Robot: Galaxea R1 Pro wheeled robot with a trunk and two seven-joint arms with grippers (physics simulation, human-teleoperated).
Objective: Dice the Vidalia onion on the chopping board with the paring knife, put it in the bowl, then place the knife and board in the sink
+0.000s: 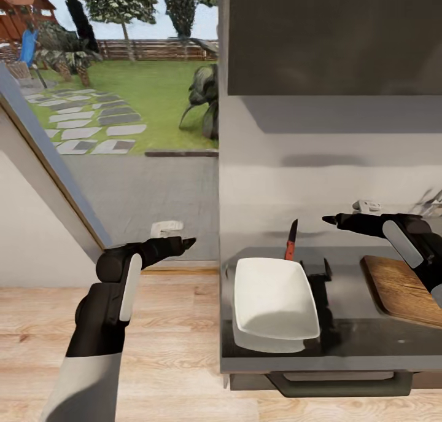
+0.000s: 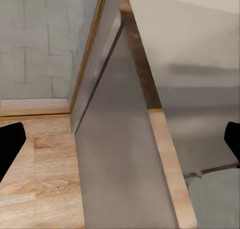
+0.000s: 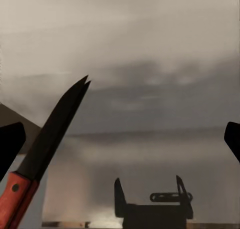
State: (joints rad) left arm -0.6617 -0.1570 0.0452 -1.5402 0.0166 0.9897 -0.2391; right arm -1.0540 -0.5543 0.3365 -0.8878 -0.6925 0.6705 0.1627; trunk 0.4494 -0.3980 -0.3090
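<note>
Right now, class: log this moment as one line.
left gripper: open, empty | right gripper: open, empty | paring knife: upright behind bowl | chopping board: on countertop

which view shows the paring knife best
The right wrist view: the paring knife is large there, dark blade pointing up, red handle cut off at the frame edge. The head view shows it whole but small, standing behind the bowl. The left wrist view gives walls and floor.
</note>
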